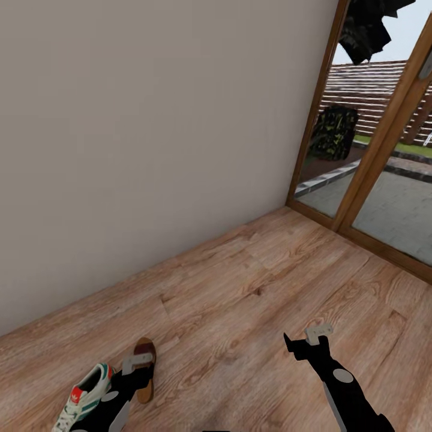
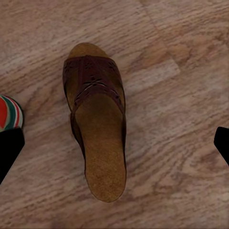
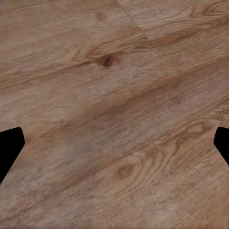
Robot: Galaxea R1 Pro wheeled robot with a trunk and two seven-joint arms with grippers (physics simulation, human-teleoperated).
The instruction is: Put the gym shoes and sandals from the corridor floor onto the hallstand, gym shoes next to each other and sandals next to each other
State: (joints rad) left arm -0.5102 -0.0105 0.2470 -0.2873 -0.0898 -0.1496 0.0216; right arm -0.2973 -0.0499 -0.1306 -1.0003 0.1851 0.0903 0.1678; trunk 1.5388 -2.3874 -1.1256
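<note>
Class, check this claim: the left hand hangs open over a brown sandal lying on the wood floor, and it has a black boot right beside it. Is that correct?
Not quite. The thing beside the sandal is a white gym shoe with green stripes and red marks, not a black boot; the head view shows it. The rest holds: the left hand hangs open over the sandal on the wood floor.

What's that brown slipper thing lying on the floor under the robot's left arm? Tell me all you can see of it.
It is a sandal, a backless open-toed slide. A dark brown, leather-looking strap with a punched flower pattern crosses the front; the tan footbed looks grainy, like cork. It lies flat and sole down on the wood-plank floor, empty, with nothing gripping it. The open left gripper hangs above it, and a white gym shoe lies close beside it; whether they touch is unclear.
</note>
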